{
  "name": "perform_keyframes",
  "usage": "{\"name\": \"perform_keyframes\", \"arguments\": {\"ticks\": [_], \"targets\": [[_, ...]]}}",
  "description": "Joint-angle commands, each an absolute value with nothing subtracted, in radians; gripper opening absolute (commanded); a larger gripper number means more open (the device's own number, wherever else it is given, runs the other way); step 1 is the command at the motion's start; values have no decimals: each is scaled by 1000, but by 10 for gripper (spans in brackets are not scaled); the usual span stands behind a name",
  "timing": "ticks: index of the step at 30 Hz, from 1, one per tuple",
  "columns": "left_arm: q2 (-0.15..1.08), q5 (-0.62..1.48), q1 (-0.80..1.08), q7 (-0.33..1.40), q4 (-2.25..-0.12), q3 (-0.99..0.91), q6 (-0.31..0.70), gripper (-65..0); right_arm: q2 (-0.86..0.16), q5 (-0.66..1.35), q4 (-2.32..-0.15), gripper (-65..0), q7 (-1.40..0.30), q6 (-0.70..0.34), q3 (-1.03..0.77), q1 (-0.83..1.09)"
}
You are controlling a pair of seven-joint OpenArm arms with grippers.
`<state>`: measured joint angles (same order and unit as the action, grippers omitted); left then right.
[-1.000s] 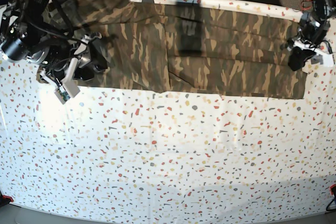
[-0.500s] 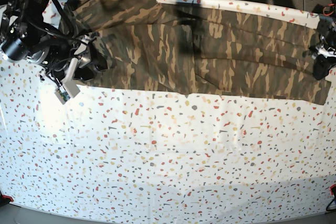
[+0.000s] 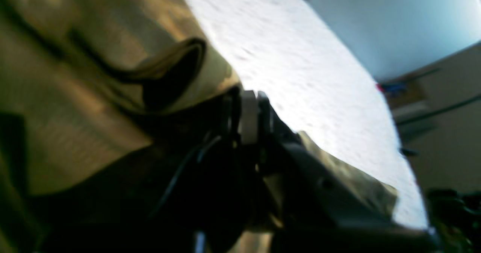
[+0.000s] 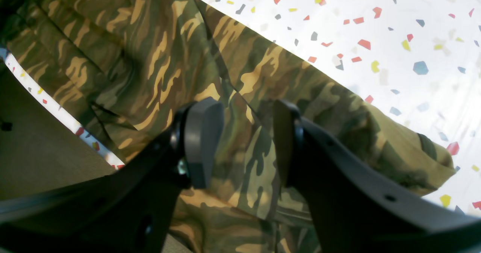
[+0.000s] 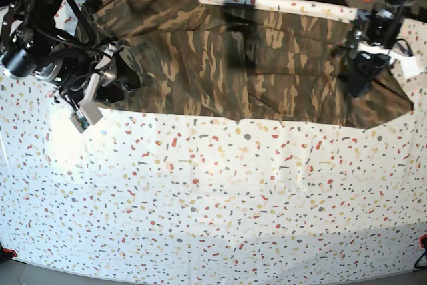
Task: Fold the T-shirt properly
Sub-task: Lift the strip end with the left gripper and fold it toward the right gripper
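- T-shirt [image 5: 253, 71] spread across upper part of base frame on speckled table [image 5: 213, 198].
- Left gripper [image 5: 360, 71], upper right, pinched on shirt's right end.
- Right gripper [image 4: 246, 140], upper left, jaws apart over cloth, holding nothing.

T-shirt [image 5: 220, 65] | camouflage | spread flat, wrinkled | table's far edge
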<state>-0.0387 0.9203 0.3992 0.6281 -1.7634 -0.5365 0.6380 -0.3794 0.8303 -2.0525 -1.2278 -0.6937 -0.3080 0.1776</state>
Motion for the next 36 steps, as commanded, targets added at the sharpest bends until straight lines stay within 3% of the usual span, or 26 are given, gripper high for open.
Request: {"name": "perform_keyframes", "arguments": {"ticks": [1,13,17,32,35,36], "targets": [[-48,932,397,607,-1787,-516,652,-650,-390,846,-2065,-385,-1205,-698,-314,169],[-91,853,397,645,-1787,-117,650,-650,-391,846,-2065,-385,-1205,-698,-314,169],[-91,809,396,643,-1787,-12,592,-650,-391,846,-2065,-385,-1205,-698,-314,169],[-91,625,381,530,-1787,219,590,-650,-390,846,-2065,-385,-1201,-698,-314,169],[-91,629,361,541,-1787,264,607,-431,-390,846,-2065,-385,-1196,-698,-314,168],[-91,629,350,559,-1787,281,637,-393,-391,846,-2065,-385,-1194,-698,-314,169]]}}
